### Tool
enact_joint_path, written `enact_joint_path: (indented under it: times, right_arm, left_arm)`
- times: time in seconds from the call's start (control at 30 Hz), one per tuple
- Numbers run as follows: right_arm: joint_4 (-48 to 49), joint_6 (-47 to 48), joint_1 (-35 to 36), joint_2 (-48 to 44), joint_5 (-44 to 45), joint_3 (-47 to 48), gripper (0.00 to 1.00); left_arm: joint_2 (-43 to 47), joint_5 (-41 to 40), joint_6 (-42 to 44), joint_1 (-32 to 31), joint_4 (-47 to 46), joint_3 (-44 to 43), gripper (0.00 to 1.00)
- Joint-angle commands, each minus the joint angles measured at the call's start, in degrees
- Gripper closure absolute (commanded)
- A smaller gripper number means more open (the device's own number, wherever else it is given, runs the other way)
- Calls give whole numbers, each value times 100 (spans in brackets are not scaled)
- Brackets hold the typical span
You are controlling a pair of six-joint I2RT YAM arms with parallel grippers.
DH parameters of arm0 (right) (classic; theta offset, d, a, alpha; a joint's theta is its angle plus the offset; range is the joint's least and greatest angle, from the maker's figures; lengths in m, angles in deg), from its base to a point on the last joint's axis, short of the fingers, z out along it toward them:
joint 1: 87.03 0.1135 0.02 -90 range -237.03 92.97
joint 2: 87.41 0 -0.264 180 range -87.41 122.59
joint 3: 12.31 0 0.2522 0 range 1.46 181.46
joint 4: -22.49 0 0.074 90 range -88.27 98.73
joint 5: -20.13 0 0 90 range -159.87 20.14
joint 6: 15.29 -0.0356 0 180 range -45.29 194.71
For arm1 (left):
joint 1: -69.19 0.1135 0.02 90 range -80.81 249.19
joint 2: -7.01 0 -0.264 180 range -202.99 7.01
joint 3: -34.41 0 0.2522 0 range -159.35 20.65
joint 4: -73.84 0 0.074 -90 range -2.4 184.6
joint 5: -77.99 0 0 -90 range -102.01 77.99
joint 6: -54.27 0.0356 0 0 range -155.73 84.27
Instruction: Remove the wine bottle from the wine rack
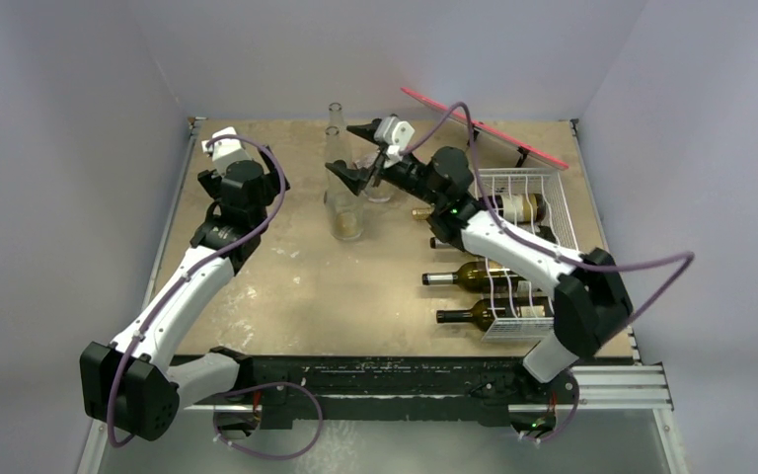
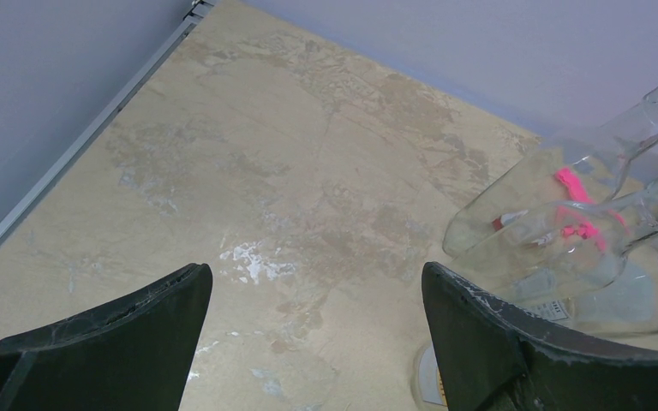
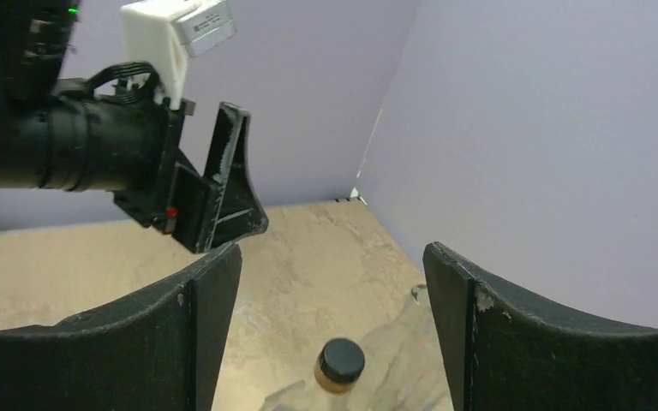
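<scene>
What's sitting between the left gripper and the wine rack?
Clear glass bottles and the right gripper stand between them, as the top view shows.

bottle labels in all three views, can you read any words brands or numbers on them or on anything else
Nothing is legible in any view.
Label on the wine bottle in the wine rack: too small to read.
Clear bottles: white label blurred, pink marks not readable as letters.

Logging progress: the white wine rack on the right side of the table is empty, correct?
No. The wine rack on the right side holds several dark wine bottles lying down; the top external view shows them.
</scene>
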Motion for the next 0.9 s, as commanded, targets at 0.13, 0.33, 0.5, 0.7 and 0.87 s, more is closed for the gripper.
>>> enact_joint_path:
  times: [0.13, 0.33, 0.5, 0.7, 0.87]
  right_arm:
    - [-1563, 859, 31, -1796, 778, -1018, 0]
    - [-2625, 936, 36, -2886, 1554, -1641, 0]
    - [-3548, 367, 31, -3312, 2012, -1640, 0]
    - [-4376, 596, 31, -3579, 2102, -1535, 0]
    - [-5311, 1039, 32, -3791, 1437, -1537, 0]
  left_arm:
    - [96, 16, 24, -31, -170, -261, 8]
    - [133, 43, -2, -30, -177, -261, 8]
    - [153, 103, -30, -24, -172, -268, 8]
    - [167, 110, -26, -31, -173, -264, 8]
    - [171, 134, -46, -26, -168, -270, 8]
